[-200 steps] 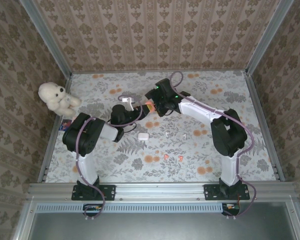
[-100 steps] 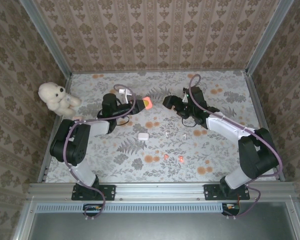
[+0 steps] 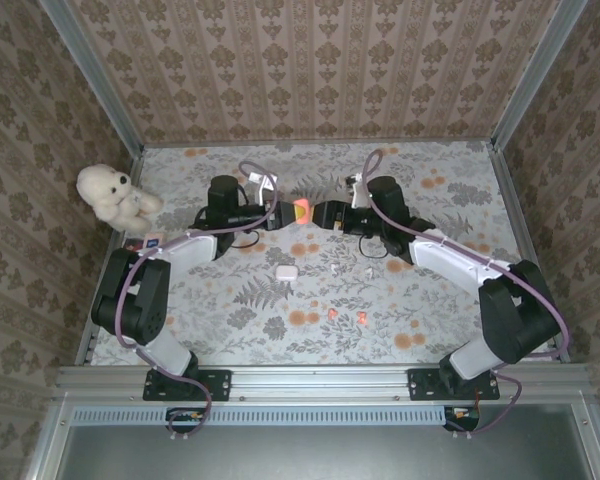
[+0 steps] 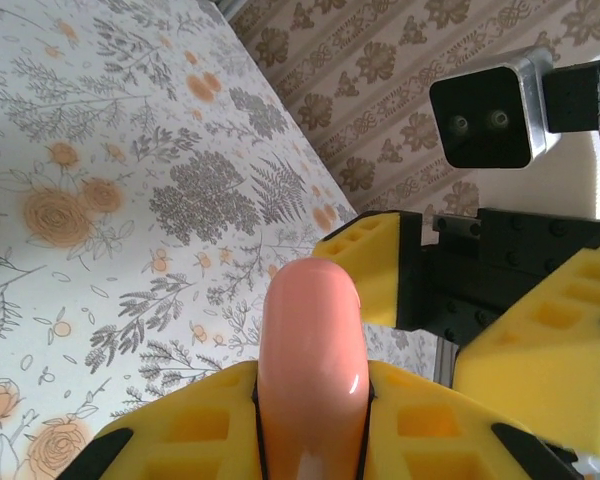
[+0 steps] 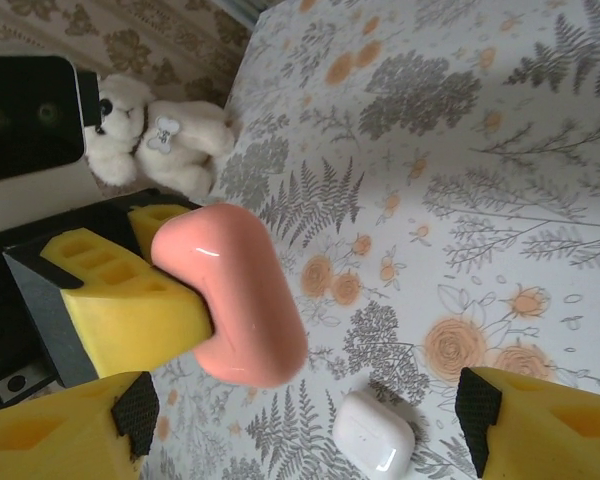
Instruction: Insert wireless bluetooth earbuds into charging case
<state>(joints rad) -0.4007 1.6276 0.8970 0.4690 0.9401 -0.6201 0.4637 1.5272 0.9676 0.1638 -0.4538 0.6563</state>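
Over the far half of the flowered table point(image 3: 230, 330) the two arms meet nose to nose. The left gripper point(image 3: 292, 211) is clamped tight on an orange-red case point(image 3: 302, 210) and holds it up off the cloth. Its own camera shows the glossy rounded case squeezed between the yellow fingers point(image 4: 420, 430), standing proud of their tips. The right gripper point(image 3: 325, 214) faces it from the other side with its jaws spread wide and nothing in them. Seen from its wrist, its yellow fingers point(image 5: 60, 440) sit far apart with the case just ahead of the gap, and I cannot tell whether either one touches it. A white case point(image 3: 286, 271) lies flat on the table below and nearer the arm bases, apart from both grippers. The earbuds are all loose on the cloth. The white earbuds point(image 3: 335, 268) lie just to the right of the white case, with a little gap between the two. The orange-red earbuds point(image 3: 332, 313) lie side by side closer to the near edge. All four are too small for me to see which way they lie. A white teddy bear point(image 3: 115, 195) sits by the left wall.
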